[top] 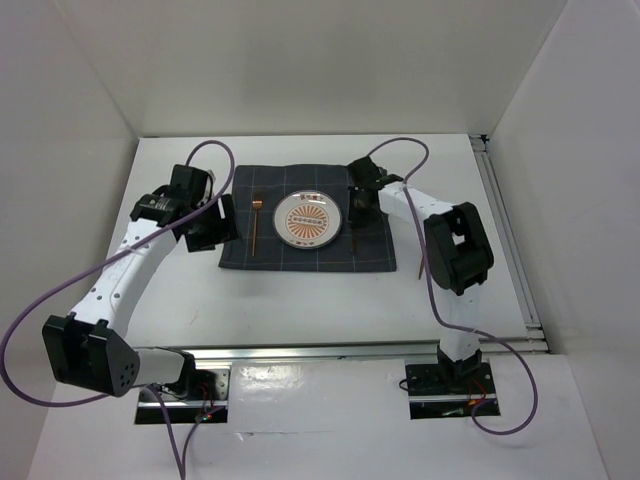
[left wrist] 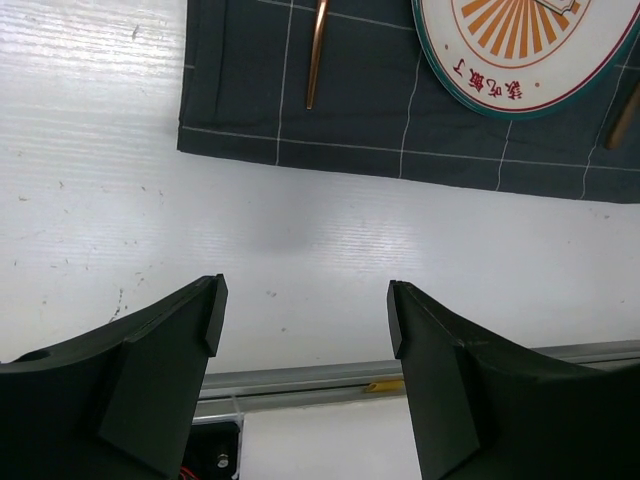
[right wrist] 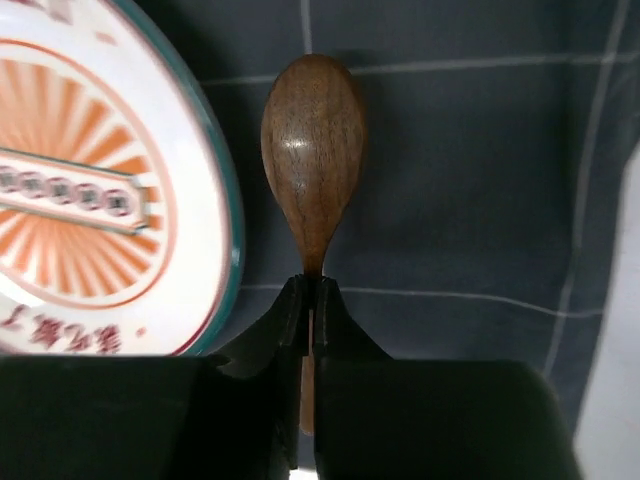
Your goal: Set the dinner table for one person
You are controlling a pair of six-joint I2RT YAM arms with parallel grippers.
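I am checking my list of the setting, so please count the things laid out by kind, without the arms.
Cloth: 1
Plate: 1
Wooden spoon: 1
Copper utensil: 1
Other thin utensil: at least 1
Total: at least 5

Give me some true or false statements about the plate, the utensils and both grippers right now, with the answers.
1. The plate sits on the checked cloth. True.
2. The right gripper is open and empty. False: it is shut on the wooden spoon by its handle.
3. The left gripper holds the copper-coloured utensil. False: it is open and empty over the table; that utensil lies on the cloth.
4. The wooden spoon's bowl is beside the plate, over the cloth. True.
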